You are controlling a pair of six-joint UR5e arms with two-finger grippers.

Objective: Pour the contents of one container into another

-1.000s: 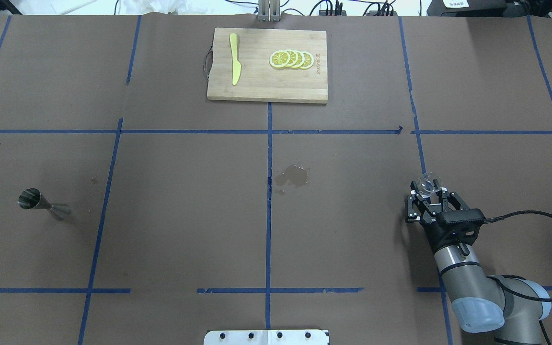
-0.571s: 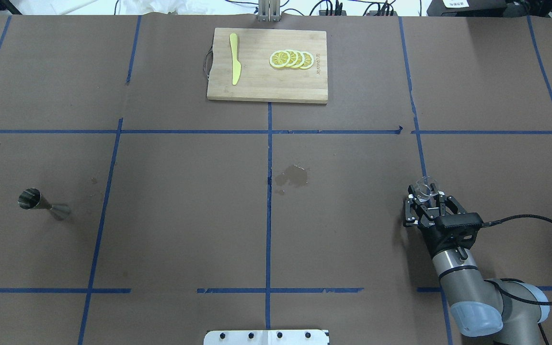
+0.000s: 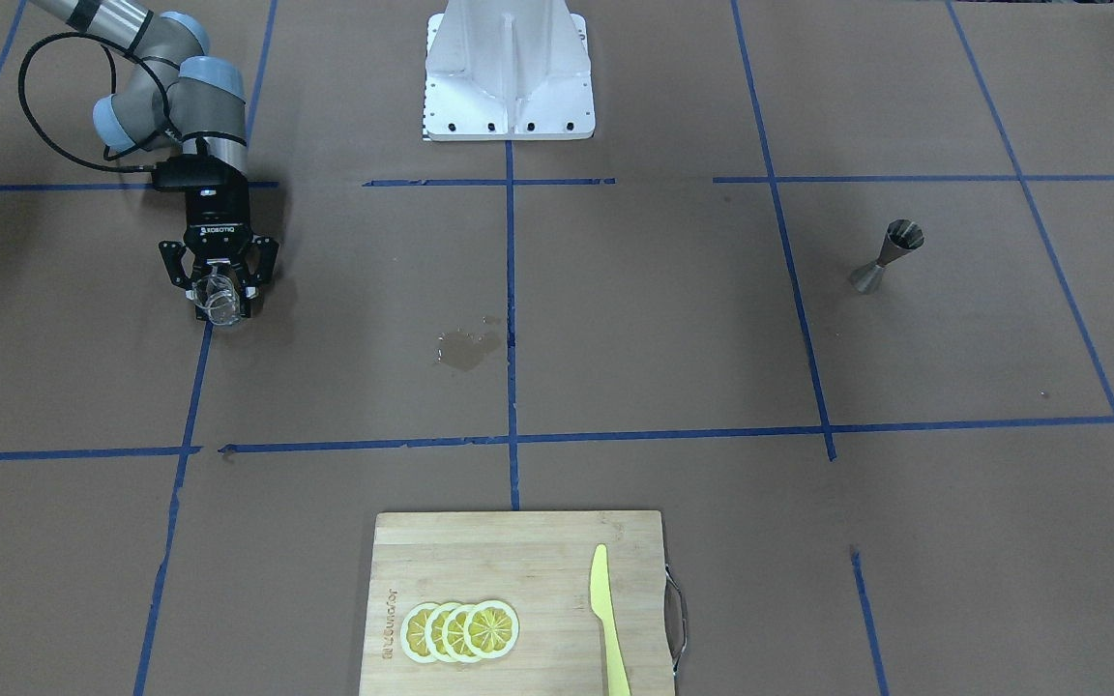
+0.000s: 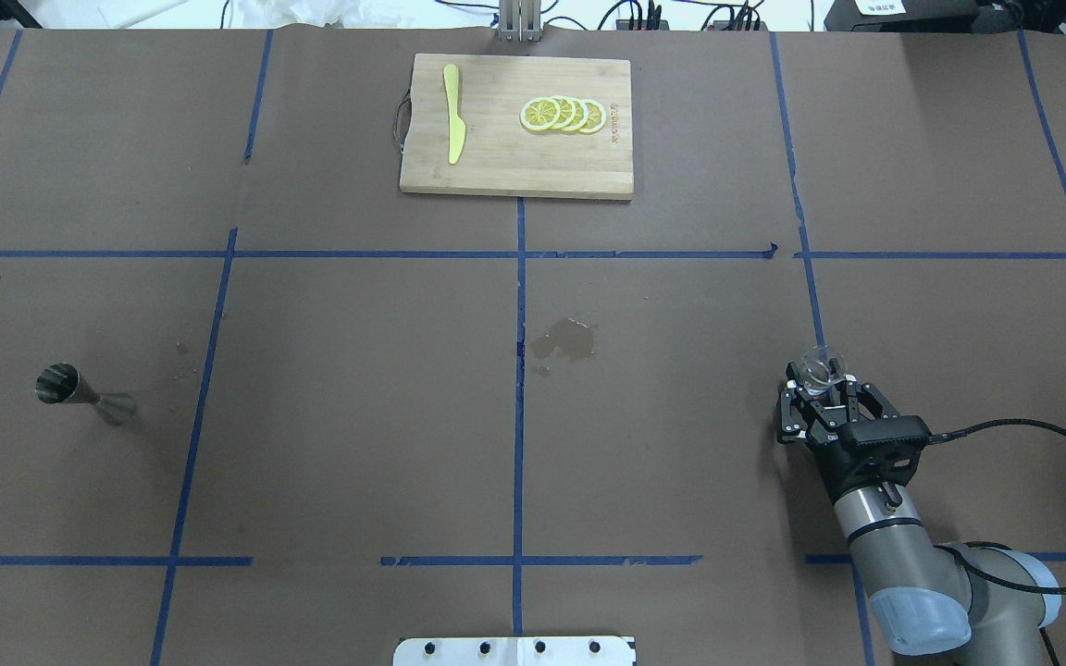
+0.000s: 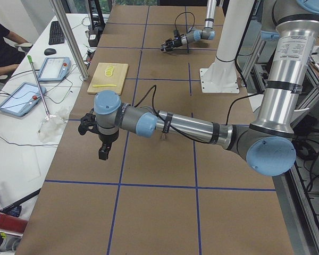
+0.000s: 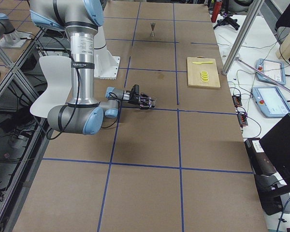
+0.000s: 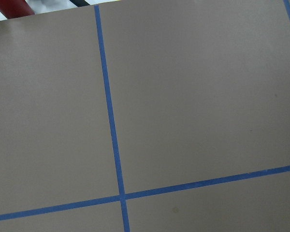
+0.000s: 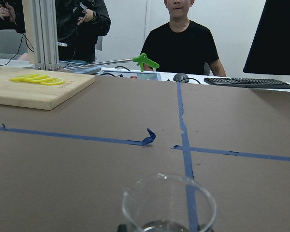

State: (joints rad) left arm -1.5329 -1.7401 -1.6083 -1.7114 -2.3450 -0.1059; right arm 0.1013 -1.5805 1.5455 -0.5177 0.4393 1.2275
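Note:
The clear glass cup (image 4: 817,366) sits upright between the fingers of my right gripper (image 4: 820,384), which is shut on it at the table's right side. The front-facing view shows the same cup (image 3: 221,307) at the tip of that gripper (image 3: 219,293). In the right wrist view the cup's rim (image 8: 169,200) fills the bottom centre. The grey steel jigger (image 4: 81,393) stands upright far off on the left side, also visible as the jigger (image 3: 888,255) from the front. My left gripper (image 5: 103,150) shows only in the exterior left view, open and empty above the table.
A wooden cutting board (image 4: 496,166) at the far middle carries lemon slices (image 4: 563,114) and a yellow knife (image 4: 452,111). A wet spill (image 4: 565,340) marks the table's centre. The robot's base plate (image 4: 514,650) sits at the near edge. People sit beyond the far edge.
My right gripper with the glass cup has drawn back slightly toward the robot and a little to the left. The jigger has stayed put.

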